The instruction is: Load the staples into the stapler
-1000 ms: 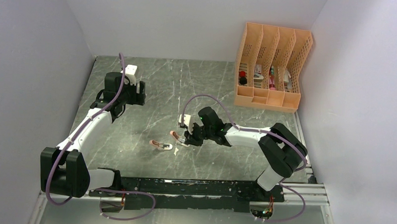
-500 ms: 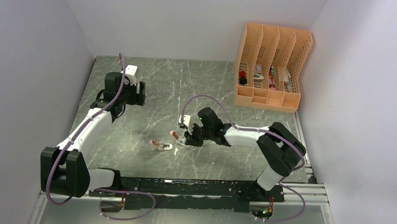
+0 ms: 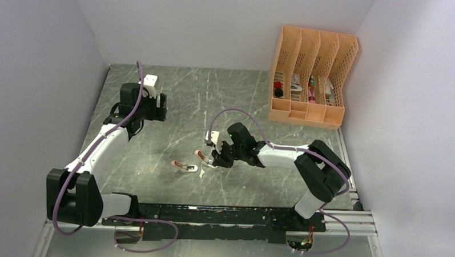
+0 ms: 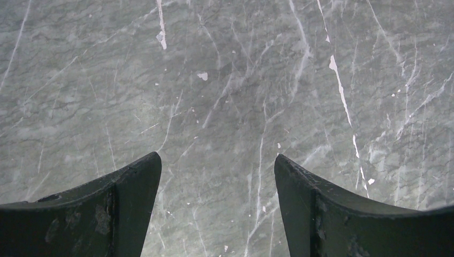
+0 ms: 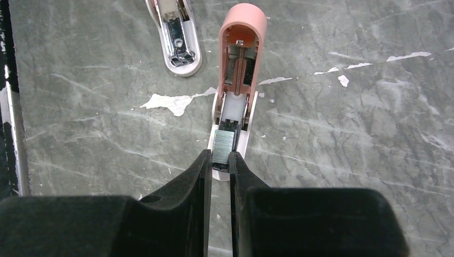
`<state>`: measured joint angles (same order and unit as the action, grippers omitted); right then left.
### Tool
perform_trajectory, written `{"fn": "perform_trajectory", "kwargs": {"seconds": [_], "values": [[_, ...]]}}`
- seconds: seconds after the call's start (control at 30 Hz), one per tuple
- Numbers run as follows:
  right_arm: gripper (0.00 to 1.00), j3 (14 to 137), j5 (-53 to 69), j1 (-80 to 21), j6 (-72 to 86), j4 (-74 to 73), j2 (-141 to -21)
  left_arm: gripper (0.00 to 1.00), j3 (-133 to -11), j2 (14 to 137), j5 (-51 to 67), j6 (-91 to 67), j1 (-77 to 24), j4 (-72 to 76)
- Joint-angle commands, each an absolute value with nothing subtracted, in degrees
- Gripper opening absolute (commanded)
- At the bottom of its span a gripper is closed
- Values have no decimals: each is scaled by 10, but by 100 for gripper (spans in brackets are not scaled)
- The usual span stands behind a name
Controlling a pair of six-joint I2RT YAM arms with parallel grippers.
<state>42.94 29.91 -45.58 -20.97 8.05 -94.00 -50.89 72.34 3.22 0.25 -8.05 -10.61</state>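
- Change over the last second: next to none. In the top view both arms hold the same pose throughout; the right arm only settles a hair at the wrist, and nothing on the table [image 3: 174, 104] shifts.
- Judgement: this reads as a pause at the insertion point, with alignment going on rather than travel. The load step is not yet done.
- Right gripper [image 5: 219, 156]: jaws drawn nearly together, pinching a short silvery staple strip [image 5: 223, 145] by its sides.
- The strip sits low, at the near end of the open stapler [image 5: 242, 32], over its white base. Whether it rests in the channel or hangs just above cannot be told.
- The stapler's pink top is swung back and away from the gripper, so the spring rod and metal rail inside show.
- A second stapler [image 5: 179, 43], also lying open, is just beyond and to the left, apart from the first.
- Left gripper [image 4: 217, 160]: jaws spread wide, nothing between them, only bare marbled surface below. It is parked well apart from the work, at the far left.
- An orange organiser [image 3: 310, 68] stands at the far right corner, with small items in it that are too small to name.
- Writing: none legible. No brand or label can be made out on either stapler or on the strip.
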Motion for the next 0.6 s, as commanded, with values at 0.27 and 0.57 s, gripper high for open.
{"fn": "perform_trajectory", "kwargs": {"seconds": [0.27,0.57], "values": [[0,423,305,-452,-207,95,-924,82,-517,726,39,9,-83,-111],[0,424,303,-452,-209,91,-927,81,-518,727,41,11,-83,-112]]}}
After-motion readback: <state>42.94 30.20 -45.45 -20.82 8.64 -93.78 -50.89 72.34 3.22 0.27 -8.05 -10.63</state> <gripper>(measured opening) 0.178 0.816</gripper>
